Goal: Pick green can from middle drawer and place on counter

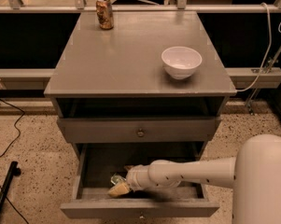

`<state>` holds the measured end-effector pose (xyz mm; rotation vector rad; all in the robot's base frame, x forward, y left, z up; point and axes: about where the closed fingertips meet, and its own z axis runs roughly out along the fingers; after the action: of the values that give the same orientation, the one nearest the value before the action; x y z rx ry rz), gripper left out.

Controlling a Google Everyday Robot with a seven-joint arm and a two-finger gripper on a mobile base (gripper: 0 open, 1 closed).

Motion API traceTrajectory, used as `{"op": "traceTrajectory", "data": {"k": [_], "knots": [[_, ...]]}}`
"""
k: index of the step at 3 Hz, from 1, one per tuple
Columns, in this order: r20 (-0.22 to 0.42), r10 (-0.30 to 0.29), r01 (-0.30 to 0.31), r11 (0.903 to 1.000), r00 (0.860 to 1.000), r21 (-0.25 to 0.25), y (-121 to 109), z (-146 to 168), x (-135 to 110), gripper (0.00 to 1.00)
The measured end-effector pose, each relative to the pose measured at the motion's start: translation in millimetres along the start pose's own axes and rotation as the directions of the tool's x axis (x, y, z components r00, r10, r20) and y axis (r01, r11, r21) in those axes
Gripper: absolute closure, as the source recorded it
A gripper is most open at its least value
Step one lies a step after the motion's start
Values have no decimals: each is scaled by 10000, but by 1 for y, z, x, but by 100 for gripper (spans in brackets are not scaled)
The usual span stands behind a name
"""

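The middle drawer [139, 208] is pulled open below the closed drawer, and its inside is dark. My arm reaches into it from the right. The gripper [118, 188] is low inside the drawer, left of centre, near the front wall. A small greenish, shiny can [115, 178] shows right at the gripper's tip, mostly hidden by it and by shadow. I cannot tell whether the gripper holds it. The counter [130, 59] is the flat grey top of the cabinet above.
A white bowl [181, 61] stands on the counter's right side. A rust-brown can [104, 13] stands at its back left corner. A closed drawer with a round knob [140, 133] sits above the open one. Cables and a dark stand lie on the floor at the left.
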<state>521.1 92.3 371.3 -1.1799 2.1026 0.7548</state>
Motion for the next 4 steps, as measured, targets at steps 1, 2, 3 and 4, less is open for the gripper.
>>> {"op": "traceTrajectory", "data": {"k": [1, 2, 3, 4], "knots": [[-129, 182, -180, 9997, 9998, 153, -1, -6, 17, 14], [-71, 241, -239, 9993, 9997, 301, -2, -15, 27, 40], [472, 293, -304, 9993, 9985, 234, 0, -26, 21, 64], [1369, 84, -81, 10000, 9906, -29, 3, -47, -5, 87]]}}
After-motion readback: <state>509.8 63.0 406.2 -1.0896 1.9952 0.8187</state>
